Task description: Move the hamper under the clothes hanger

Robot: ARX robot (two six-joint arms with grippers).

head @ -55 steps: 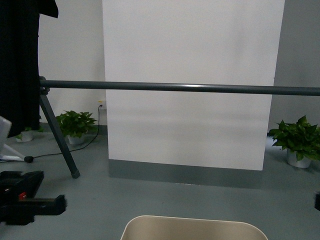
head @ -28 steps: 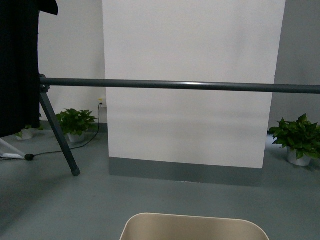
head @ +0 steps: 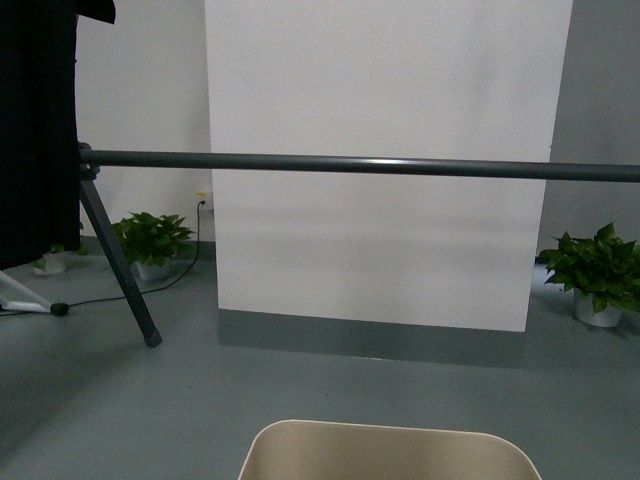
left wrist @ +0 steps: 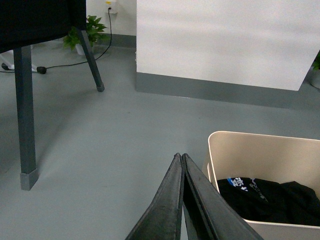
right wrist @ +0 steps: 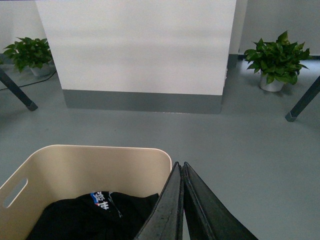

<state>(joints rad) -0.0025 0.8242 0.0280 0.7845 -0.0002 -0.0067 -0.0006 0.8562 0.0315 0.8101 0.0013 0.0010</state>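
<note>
I read both pincers as pressed together with nothing between them: the left pincer shows its two dark fingers meeting at the tips, and the right pincer shows the same. The hamper sits on the grey floor directly beside the left pincer, its near corner just beside the fingertips; the right pincer flanks its opposite side, tips close to the rim. A black garment with a blue-and-white print lies inside. From the front view, neither pincer appears; the hamper rim lies ahead of them, short of the clothes hanger, whose bar runs across beyond it.
</note>
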